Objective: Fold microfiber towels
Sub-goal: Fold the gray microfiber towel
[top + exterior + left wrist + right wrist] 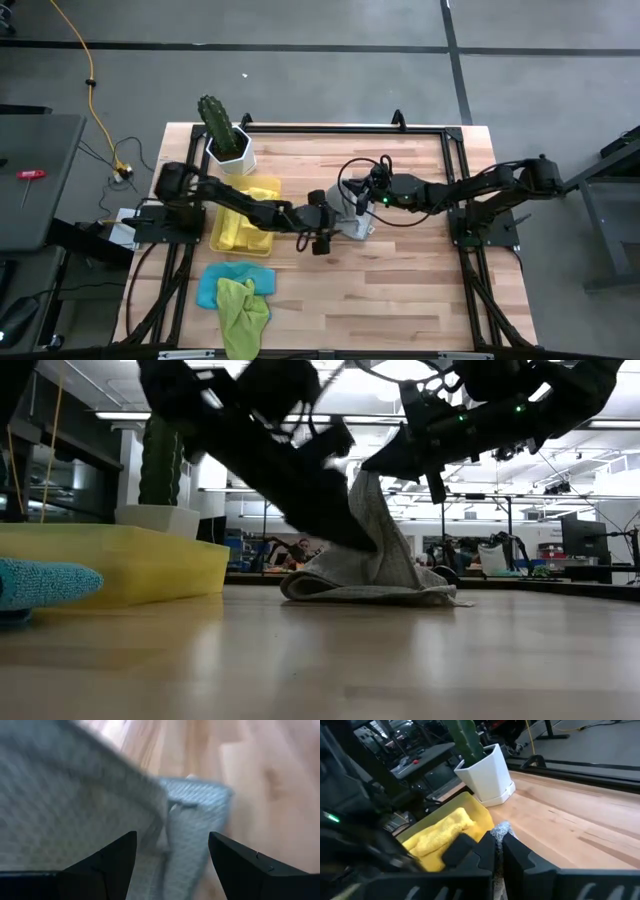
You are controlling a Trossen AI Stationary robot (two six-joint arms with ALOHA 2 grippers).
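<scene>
**A:** How much open room is there on the pale wooden plank surface (420, 290)?

**B:** In the high view the whole right half and the lower centre of the frame are bare boards. The black metal frame (350, 129) runs along the surface's edges. Everything else crowds the left side and the middle.

**A:** Where is the soft grey microfiber towel (375, 560)?

**B:** At the centre of the high view. In the low view one part is lifted into a peak while the rest lies bunched on the boards, its lower edge folded flat.

**A:** And the end effectors?

**B:** The right end effector (498, 846) is pinched shut on the raised part of the grey towel; a tuft of cloth shows between its closed fingers. The left end effector (172, 851) stands wide apart just over the grey cloth, gripping nothing as far as the blurred wrist view lets me judge.

**A:** Containers?

**B:** A translucent yellow plastic tray (222, 238) sits left of centre, holding bright yellow microfiber towels (437, 836). Above it in the frame, a white angular pot with a green cactus (226, 140) stands near the surface's upper-left corner.

**A:** Anything loose?

**B:** Lower left, a light blue microfiber towel (210, 283) lies flat just below the tray, with a crumpled lime green microfiber towel (243, 312) lying on it and reaching to the surface's bottom edge.
</scene>
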